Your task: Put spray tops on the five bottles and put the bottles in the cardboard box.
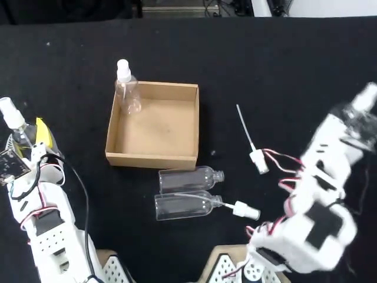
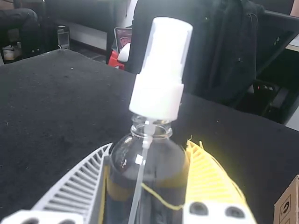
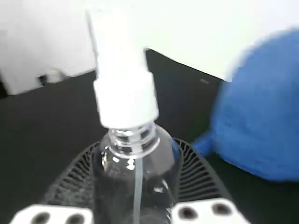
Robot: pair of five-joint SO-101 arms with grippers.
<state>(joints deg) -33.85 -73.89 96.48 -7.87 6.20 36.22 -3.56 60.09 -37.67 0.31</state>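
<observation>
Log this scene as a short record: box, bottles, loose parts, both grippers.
cardboard box: open, mid-table
standing bottle: spray top on, upright in the box's far left corner
bare bottle: lying before the box, no top
lower bottle: lying beside it, spray top partly inserted
loose spray top: on the table, right of the box
left gripper: fingers shut on left-held bottle, spray top on
right gripper: fingers shut on right-held bottle, spray top on

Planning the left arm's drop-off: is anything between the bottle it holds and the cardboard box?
Nothing visible lies between the clear plastic bottle in the left gripper and the open brown cardboard box. One capped clear bottle already stands in the box's far corner on that side.
</observation>
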